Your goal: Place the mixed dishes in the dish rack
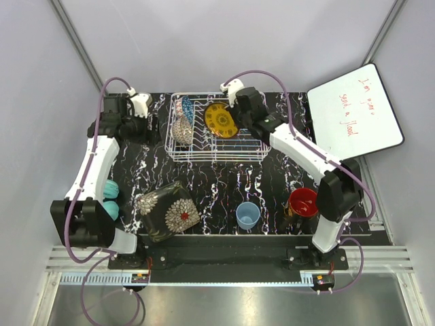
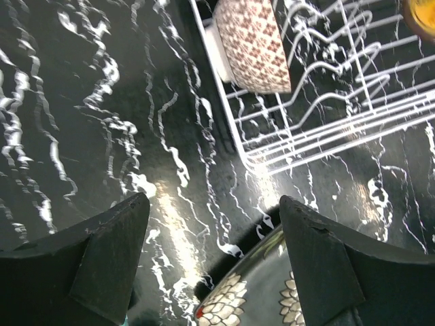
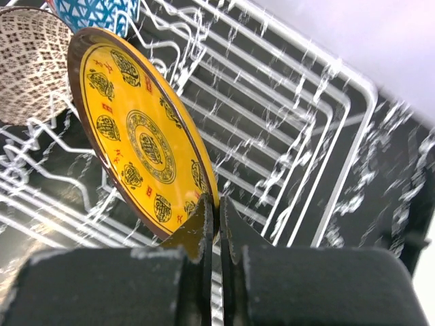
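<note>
The yellow patterned plate (image 3: 139,146), a glossy round disc with dark medallions and a brown rim, is held tilted in the air above the dish rack (image 1: 251,146). The right end effector (image 3: 216,207) is clamped on the plate's right rim, its two dark fingers pressed almost together around the thin edge. The rack is a rectangular basket of white-silver wire with upright tines and sits at the far middle of the worktop (image 1: 217,190), a black slab veined with white like marble. At the rack's left end, a beige bowl (image 1: 181,129) with a fine brown lattice print lies on its side, and a blue bowl (image 1: 187,106) with a white triangle pattern stands just beyond it. The left end effector (image 2: 212,200) hovers over bare worktop just left of the rack, its blunt black fingers set wide apart and gripping nothing. Toward the near left lies the dark square floral plate (image 1: 166,210), flat, with rounded corners and pale chrysanthemum blooms. The light blue cup (image 1: 248,215) stands upright at the near middle, well apart from the rack. A dark mug (image 1: 301,202) with a red inside stands near the right arm's base. Two teal ribbed balls (image 1: 111,199) rest at the left edge, and a white board (image 1: 353,112) with red writing leans at the far right.
</note>
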Available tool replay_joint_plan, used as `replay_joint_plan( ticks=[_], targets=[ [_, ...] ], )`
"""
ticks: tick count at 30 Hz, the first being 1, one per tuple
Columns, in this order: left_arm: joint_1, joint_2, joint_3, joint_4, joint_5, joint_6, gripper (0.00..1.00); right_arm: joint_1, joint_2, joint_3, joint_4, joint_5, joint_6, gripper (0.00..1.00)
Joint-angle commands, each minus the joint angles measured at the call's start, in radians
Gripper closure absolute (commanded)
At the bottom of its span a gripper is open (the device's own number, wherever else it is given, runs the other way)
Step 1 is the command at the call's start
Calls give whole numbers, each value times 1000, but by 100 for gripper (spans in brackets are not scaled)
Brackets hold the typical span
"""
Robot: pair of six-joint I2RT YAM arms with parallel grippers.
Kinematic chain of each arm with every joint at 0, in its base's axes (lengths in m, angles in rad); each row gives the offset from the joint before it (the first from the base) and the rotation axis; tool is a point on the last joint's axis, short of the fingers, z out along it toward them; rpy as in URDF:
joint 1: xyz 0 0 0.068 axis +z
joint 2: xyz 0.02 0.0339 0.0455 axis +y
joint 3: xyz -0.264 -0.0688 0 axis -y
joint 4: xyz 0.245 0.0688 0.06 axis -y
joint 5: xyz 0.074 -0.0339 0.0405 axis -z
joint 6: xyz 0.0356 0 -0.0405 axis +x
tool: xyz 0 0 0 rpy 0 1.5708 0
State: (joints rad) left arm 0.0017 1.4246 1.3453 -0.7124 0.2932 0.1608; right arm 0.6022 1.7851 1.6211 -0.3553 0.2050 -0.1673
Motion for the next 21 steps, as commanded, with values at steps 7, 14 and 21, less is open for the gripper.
replay_joint_plan(
  ticks=[7, 14, 21],
  targets=[
    [43, 65, -37, 56, 81, 3, 20, 68, 85, 57, 222, 76, -287, 100],
    [46, 71, -38, 71, 87, -4, 21, 85, 143, 97, 223, 73, -290, 100],
    [47, 65, -63, 83, 69, 6, 21, 119, 186, 106, 225, 54, -262, 100]
  ],
)
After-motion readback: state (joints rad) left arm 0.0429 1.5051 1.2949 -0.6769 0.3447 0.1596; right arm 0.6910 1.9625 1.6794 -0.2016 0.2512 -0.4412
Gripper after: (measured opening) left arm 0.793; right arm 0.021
